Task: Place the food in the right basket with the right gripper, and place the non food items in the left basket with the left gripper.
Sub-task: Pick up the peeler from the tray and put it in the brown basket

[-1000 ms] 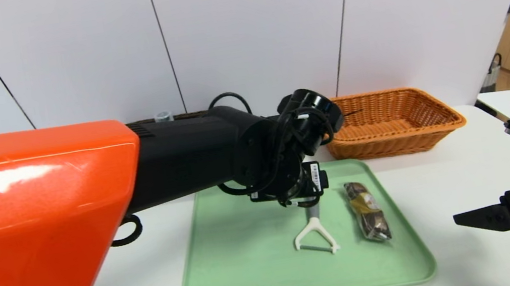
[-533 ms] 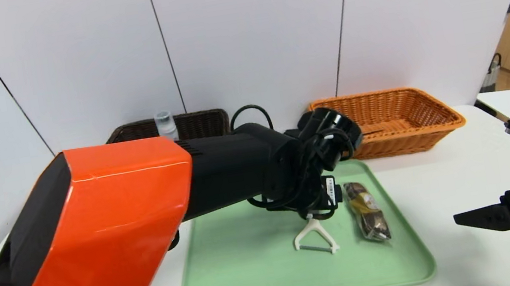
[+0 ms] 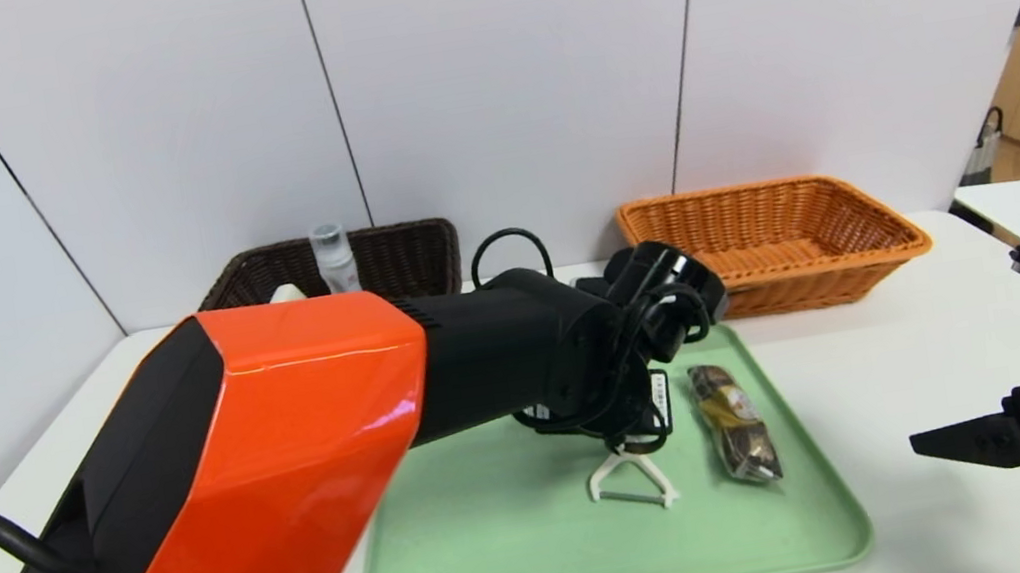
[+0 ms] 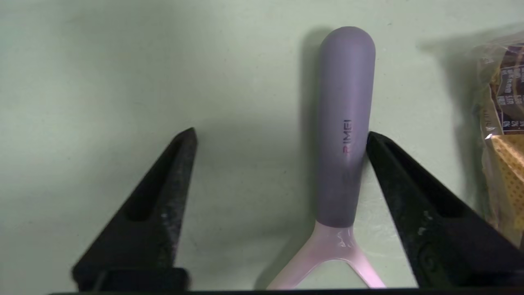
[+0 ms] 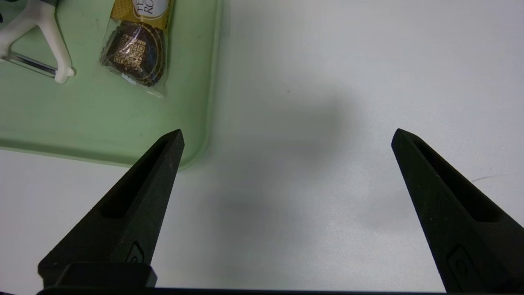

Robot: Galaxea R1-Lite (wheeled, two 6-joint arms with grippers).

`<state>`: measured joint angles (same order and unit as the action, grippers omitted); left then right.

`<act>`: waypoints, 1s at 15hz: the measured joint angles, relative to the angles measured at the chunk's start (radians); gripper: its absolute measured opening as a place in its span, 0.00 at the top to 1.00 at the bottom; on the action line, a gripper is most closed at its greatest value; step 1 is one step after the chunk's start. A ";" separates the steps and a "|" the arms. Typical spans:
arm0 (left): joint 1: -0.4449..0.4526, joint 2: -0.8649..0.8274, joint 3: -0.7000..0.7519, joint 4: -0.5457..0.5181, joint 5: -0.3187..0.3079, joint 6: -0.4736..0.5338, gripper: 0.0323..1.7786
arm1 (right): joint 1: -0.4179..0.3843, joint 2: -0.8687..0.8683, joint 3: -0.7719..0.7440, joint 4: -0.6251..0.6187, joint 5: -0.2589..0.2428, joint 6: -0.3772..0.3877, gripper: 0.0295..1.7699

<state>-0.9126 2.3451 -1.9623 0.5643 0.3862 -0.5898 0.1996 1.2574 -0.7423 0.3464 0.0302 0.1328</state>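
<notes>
The left claw point(image 4: 281, 132) is positioned open over the green tray point(image 3: 612, 564), its fingers astride the grey handle of the Y-peeler point(image 4: 346, 127), which lies on the tray. The right claw point(image 5: 287, 130) is open above the table point(image 5: 307, 229), beside the tray. The packaged chocolates point(image 3: 735, 423) lie on the tray, between the peeler and the tray's right rim.
</notes>
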 joint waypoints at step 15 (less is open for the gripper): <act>0.035 -0.076 0.001 0.017 0.028 0.027 0.85 | 0.000 -0.012 -0.002 0.000 0.000 0.000 0.01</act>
<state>-0.8774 2.2696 -1.9613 0.5815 0.4145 -0.5623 0.1991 1.2455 -0.7440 0.3468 0.0302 0.1326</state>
